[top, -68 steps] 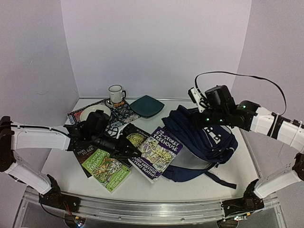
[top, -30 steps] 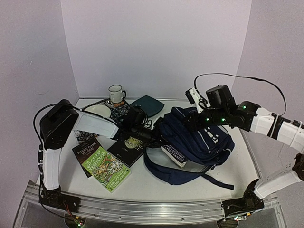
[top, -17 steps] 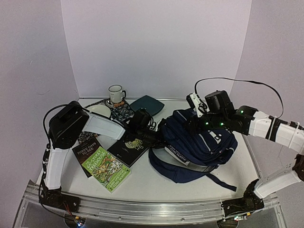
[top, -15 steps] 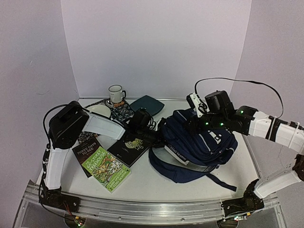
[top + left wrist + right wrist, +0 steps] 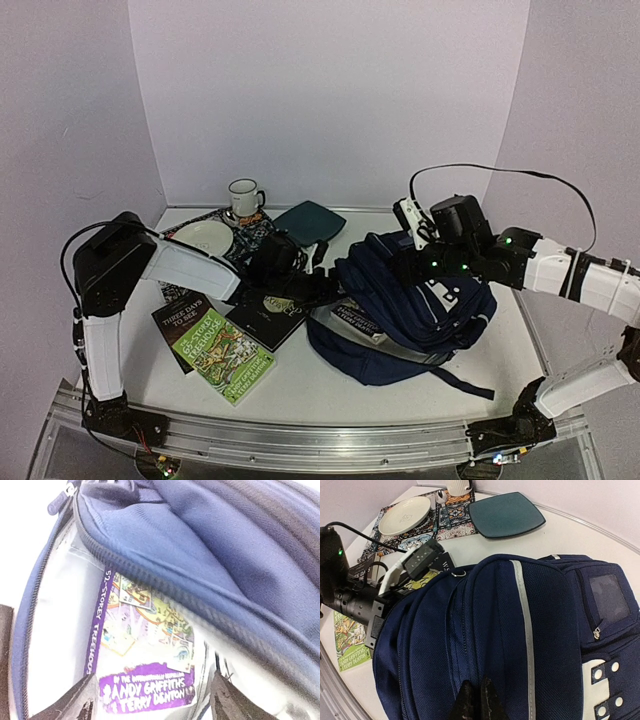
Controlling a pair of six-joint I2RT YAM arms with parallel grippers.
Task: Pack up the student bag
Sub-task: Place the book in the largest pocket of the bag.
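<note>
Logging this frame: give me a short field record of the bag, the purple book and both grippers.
bag: student bag lying on the table, main compartment unzipped
book: purple book inside the open compartment, cover up
left gripper: open at the bag's mouth, a finger on either side of the book
right gripper: shut on the bag's upper fabric
unpacked: green book, dark book

The left arm (image 5: 188, 268) stretches from the left edge to the middle of the top view, and the left gripper (image 5: 152, 702) has its fingers wide apart. The right arm (image 5: 552, 268) comes in from the right, and the right gripper (image 5: 476, 700) has its fingers pressed together.
</note>
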